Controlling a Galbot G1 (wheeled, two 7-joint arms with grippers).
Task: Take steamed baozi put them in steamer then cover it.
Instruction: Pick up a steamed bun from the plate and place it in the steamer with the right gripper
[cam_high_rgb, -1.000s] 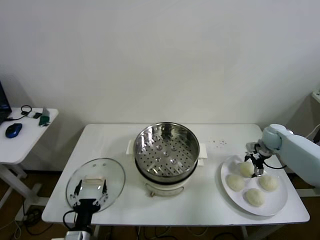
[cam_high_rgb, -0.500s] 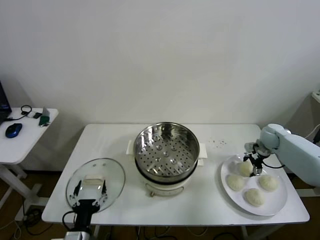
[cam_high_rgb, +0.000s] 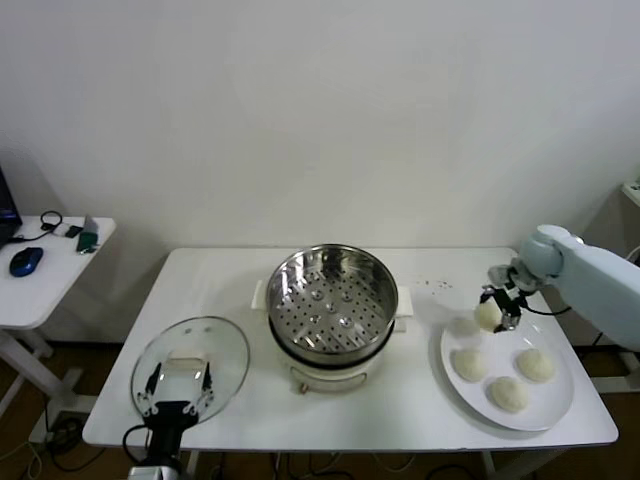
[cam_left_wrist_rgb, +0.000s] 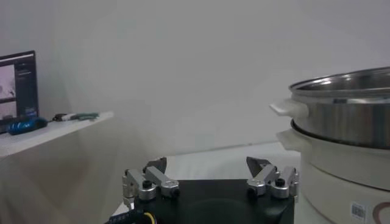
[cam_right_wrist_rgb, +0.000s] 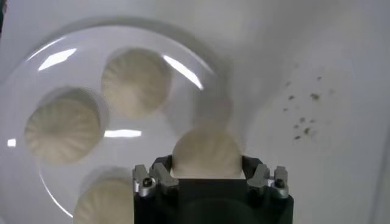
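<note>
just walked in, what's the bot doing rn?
The right gripper has clamped one baozi and holds it above the white plate, where three more sit. The steamer stands empty mid-table. The cover lies on the table with the left gripper open over it, idle.

Landmark: the steamer, a shiny steel basket with a perforated bottom on a cream-white pot base, standing uncovered and empty.
Held baozi: round, pale cream, pleated top; lifted off the plate, right of the steamer, clamped between the fingers of the right gripper.
Other baozi: three, resting apart from one another, farther right of the steamer.
Cover: clear glass, metal rim, white handle, lying flat to the steamer's left.
</note>
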